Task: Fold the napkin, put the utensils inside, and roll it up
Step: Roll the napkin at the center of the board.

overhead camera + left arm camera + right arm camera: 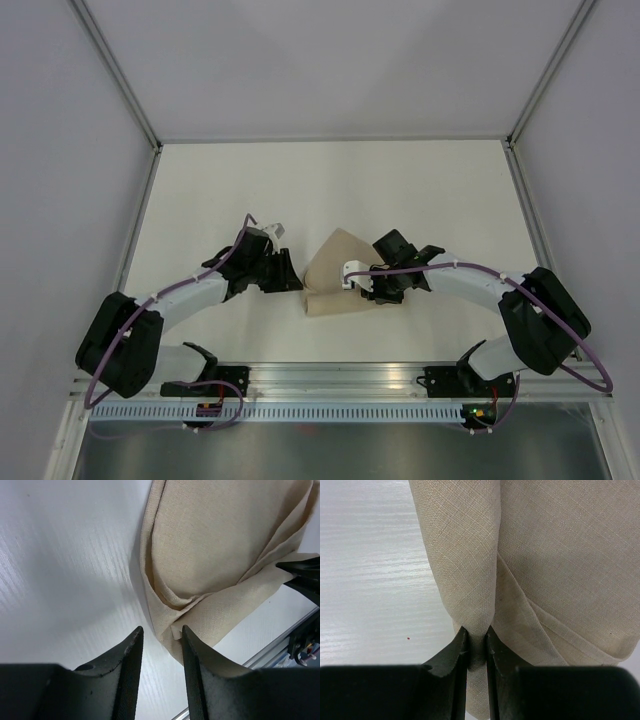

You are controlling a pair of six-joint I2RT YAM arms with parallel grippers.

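Observation:
The tan napkin point(335, 272) lies folded and bunched on the white table between my two grippers. My left gripper point(288, 281) sits at its left edge. In the left wrist view the left gripper point(161, 632) is open, with bare table between its fingers and the napkin point(220, 545) just beyond the tips, a folded corner near the right finger. My right gripper point(372, 287) is at the napkin's right side. In the right wrist view the right gripper point(476, 632) is shut on a pinched fold of the napkin point(560, 555). The utensils are out of view.
A metal rail point(330, 378) runs along the table's near edge and also shows as the rail point(280, 647) in the left wrist view. Grey enclosure walls with metal posts point(135, 235) border the table on the left, right and back.

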